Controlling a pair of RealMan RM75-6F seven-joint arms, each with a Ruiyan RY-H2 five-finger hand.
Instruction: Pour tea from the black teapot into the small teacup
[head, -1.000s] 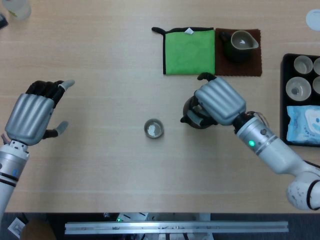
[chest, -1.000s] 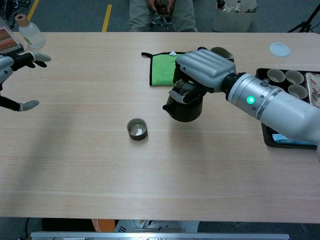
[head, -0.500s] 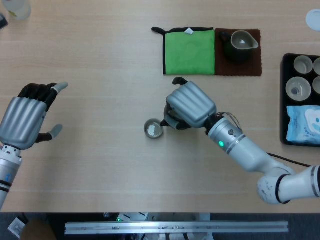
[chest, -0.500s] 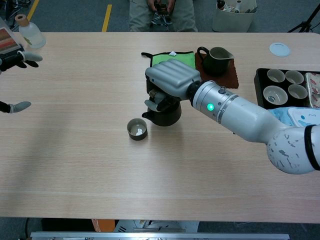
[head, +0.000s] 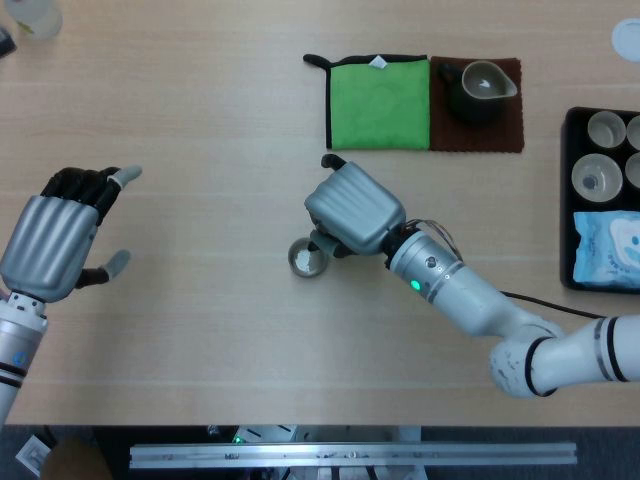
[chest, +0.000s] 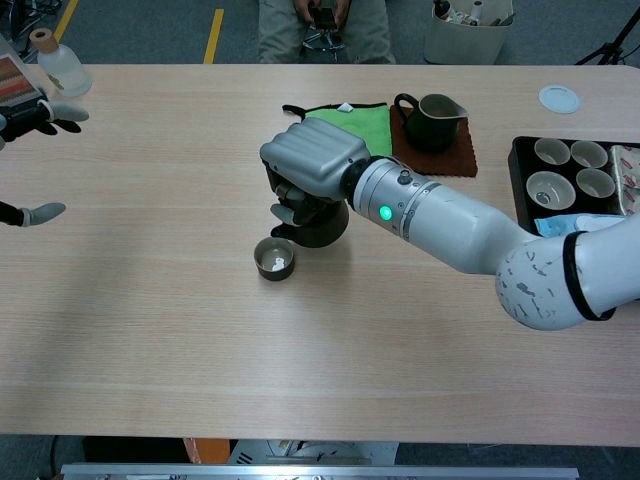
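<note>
From the head view, the right hand (head: 353, 207) is wrapped around the teapot (head: 325, 243), which it mostly hides; the teacup (head: 305, 258) sits just beside it at about eight o'clock. The left hand (head: 55, 240) hangs empty with fingers spread, well apart at nine o'clock.

From the chest view, the teapot (chest: 318, 225) sits under the right hand (chest: 312, 168), the teacup (chest: 274, 259) just beside at seven o'clock, so the pour should tip that way.

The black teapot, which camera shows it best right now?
The chest view: the black teapot shows below the right hand gripping it, beside the small teacup. In the head view that hand covers nearly all of it.
</note>
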